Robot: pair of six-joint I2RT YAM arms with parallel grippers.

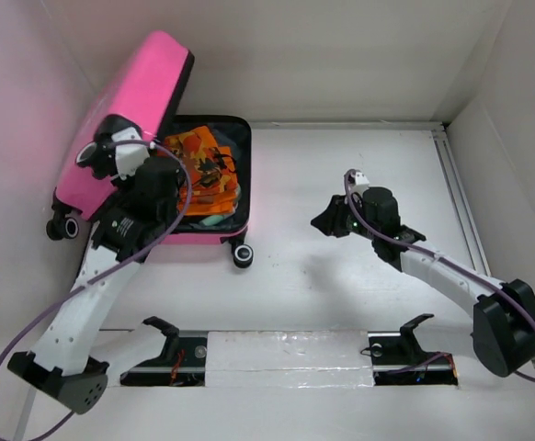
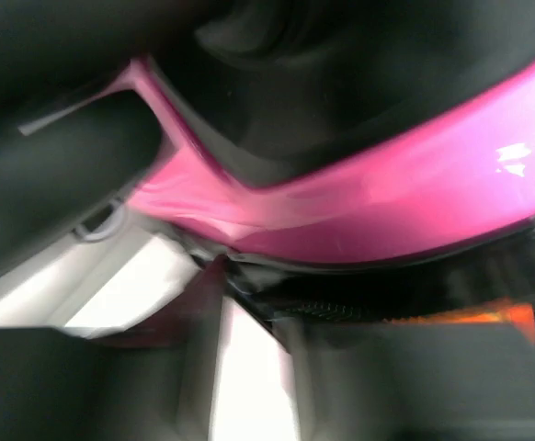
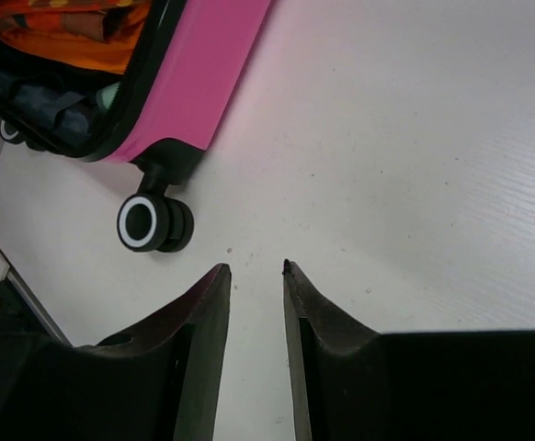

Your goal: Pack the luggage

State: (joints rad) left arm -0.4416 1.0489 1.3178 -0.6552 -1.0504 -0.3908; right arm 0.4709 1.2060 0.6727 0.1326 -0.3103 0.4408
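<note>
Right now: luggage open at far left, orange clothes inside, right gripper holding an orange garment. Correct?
Not quite. The right gripper holds nothing: the right wrist view shows its jaws apart over bare table. The luggage is open at far left with orange clothes inside.

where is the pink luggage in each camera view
top external: luggage upper left, open.
left wrist: luggage a blurred pink band across the middle.
right wrist: luggage top left, wheel below it.
shared landmark: orange contents inside it.

Robot lab bench: plain white table [image 1: 359, 303] boxed by white walls [image 1: 341, 55]
</note>
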